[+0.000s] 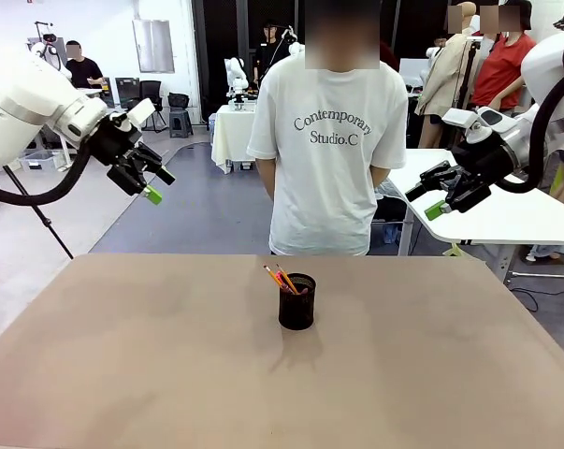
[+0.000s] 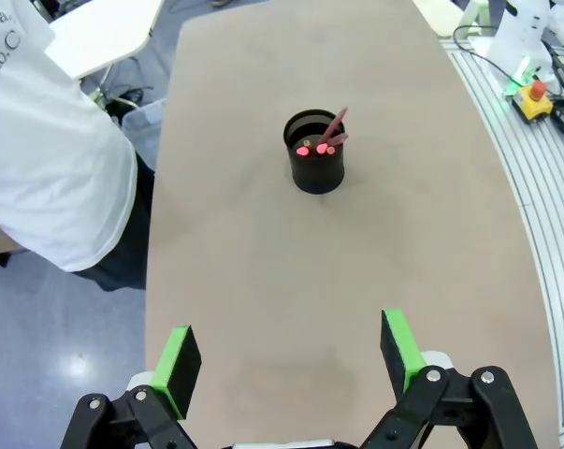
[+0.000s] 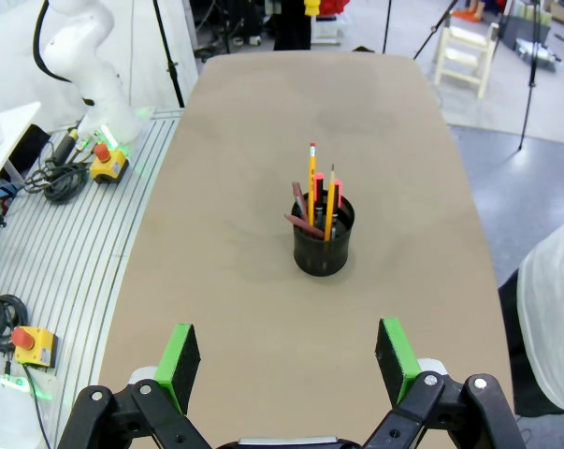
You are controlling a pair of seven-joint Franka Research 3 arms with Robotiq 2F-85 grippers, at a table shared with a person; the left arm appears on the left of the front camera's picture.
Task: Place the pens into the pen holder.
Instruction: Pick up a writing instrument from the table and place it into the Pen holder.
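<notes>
The black mesh pen holder [image 1: 296, 301] stands near the middle of the brown table [image 1: 151, 374]. The pens [image 1: 282, 278] stick up out of it: yellow-orange pencils, two dark red pens and two markers with red ends. From the right wrist view the pens [image 3: 317, 201] lean in the pen holder [image 3: 323, 245]; from the left wrist view the pen holder [image 2: 315, 152] is seen from above. My left gripper [image 1: 151, 180] hangs open high at the left, far from the holder. My right gripper [image 1: 429, 196] hangs open high at the right. Both hold nothing.
A person in a white T-shirt [image 1: 328, 140] stands at the table's far edge, hands behind the back. A white table [image 1: 506, 210] lies behind at the right. Emergency-stop boxes [image 3: 108, 161] and cables lie on the railed base beside the table.
</notes>
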